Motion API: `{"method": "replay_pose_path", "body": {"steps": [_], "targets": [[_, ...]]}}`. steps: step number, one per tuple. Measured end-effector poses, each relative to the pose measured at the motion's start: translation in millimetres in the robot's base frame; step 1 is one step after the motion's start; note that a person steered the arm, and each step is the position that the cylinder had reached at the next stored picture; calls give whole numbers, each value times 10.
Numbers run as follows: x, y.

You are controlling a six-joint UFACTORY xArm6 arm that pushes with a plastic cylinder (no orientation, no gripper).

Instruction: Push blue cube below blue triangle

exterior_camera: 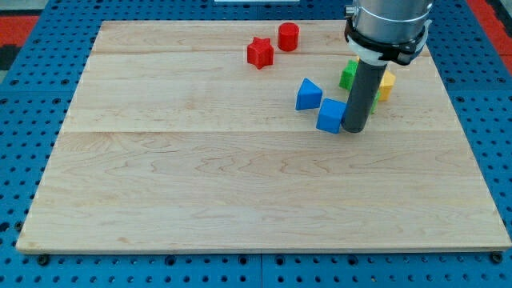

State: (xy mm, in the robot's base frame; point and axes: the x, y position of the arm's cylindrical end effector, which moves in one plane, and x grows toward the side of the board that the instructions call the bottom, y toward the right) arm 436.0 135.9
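Tool-wise, this arm has no jaws to be apart or together, just a straight dark rod, and my tip (pixel 354 130) is planted on the surface right against the view's right side of the small blue cube (pixel 330 116). From this angle I honestly can't tell if it's actually touching or only a hair off, but they look pressed together.

That blue cube sits on the pale wooden board surface (pixel 200 176), a bit right of the middle and in the upper half of the view. Nearest the view's bottom the board is plain wood grain, with a blue pegboard (pixel 32 96) around its edges.

Going farther back, the small blue triangle block (pixel 307 94) is just up and to the view's left of the cube, so close they look nearly corner to corner.

Behind the rod, a green block (pixel 348 74) pokes out on its left side and a yellow block (pixel 386 85) on its right, both partly hidden so I can't call their shapes.

Farthest back, near the view's top, there's a red star-shaped block (pixel 259 52) with a red cylinder (pixel 288 37) just beside it on the right.
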Motion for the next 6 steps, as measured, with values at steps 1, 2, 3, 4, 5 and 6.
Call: {"method": "replay_pose_path", "body": {"steps": [1,2,3,4,5,6], "targets": [[-43,-3],[-43,-121],[-49,-279],[-171,-328],[-505,-526],[-952,-886]]}}
